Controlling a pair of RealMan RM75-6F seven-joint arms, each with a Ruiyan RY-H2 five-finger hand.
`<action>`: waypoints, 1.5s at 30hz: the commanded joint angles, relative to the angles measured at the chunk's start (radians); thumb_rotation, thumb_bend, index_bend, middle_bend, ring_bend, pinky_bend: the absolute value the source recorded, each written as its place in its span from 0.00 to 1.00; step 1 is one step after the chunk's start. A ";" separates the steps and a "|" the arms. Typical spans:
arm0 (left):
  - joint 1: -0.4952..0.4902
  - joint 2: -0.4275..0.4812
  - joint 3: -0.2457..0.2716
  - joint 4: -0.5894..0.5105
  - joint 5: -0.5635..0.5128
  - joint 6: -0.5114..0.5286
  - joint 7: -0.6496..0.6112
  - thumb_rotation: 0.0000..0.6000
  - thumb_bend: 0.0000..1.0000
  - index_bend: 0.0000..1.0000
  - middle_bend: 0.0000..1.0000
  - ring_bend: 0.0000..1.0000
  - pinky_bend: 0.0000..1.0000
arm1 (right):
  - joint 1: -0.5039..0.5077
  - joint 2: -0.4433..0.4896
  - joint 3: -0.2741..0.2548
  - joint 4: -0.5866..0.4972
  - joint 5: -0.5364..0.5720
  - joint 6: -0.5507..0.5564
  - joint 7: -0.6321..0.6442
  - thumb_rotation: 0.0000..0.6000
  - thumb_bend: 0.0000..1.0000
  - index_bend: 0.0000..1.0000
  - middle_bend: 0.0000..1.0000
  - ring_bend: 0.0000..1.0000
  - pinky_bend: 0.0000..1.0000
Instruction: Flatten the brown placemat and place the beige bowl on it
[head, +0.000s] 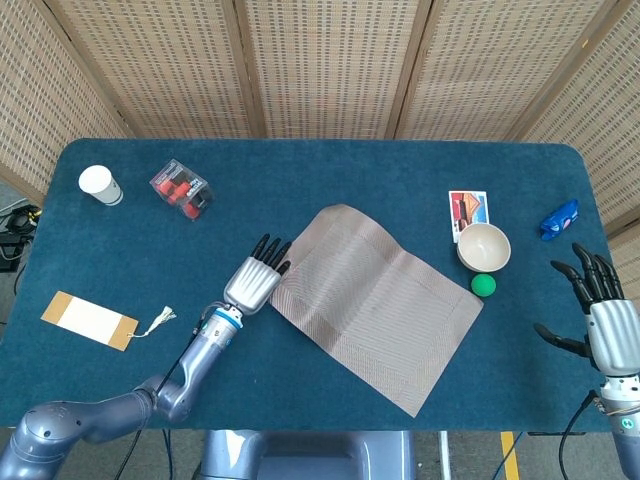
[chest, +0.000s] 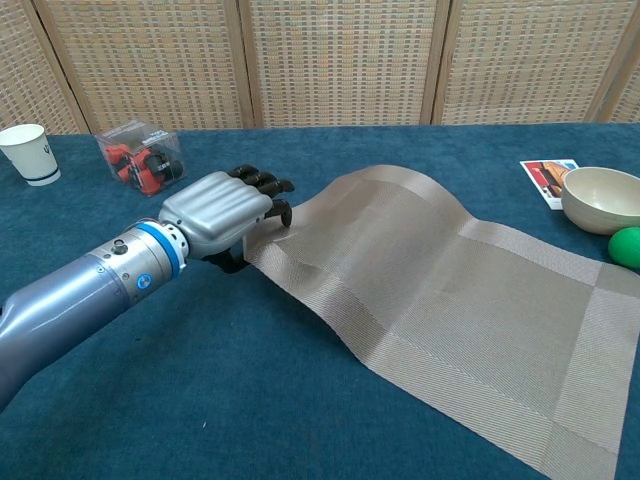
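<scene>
My left hand (chest: 222, 212), fingers (chest: 262, 183) curled over, rests on near-left corner of brown placemat (head: 375, 300); real grip, cannot tell. My right hand (head: 603, 318) spread wide, holds nothing, at table's right edge. Placemat mid-table, far edge humped, creases across. Beige bowl (head: 484, 246) right of placemat, nothing visible inside, green ball (head: 484, 285) just beside.

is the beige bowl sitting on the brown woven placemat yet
No, the beige bowl sits on the blue table cloth just past the brown woven placemat's right corner, beside a small green ball.
</scene>
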 joint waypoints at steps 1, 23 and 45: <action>0.005 0.003 0.007 -0.001 0.010 0.006 -0.013 1.00 0.61 0.29 0.00 0.00 0.00 | 0.000 0.000 0.000 -0.001 0.000 -0.002 0.001 1.00 0.21 0.20 0.00 0.00 0.02; 0.041 0.032 0.030 -0.045 0.069 0.072 -0.059 1.00 0.60 0.62 0.00 0.00 0.00 | 0.000 0.001 -0.006 -0.009 -0.012 -0.004 -0.013 1.00 0.21 0.21 0.00 0.00 0.02; 0.159 0.195 0.153 -0.313 0.160 0.153 -0.045 1.00 0.60 0.62 0.00 0.00 0.00 | -0.002 0.002 -0.020 -0.029 -0.037 0.002 -0.050 1.00 0.21 0.21 0.00 0.00 0.02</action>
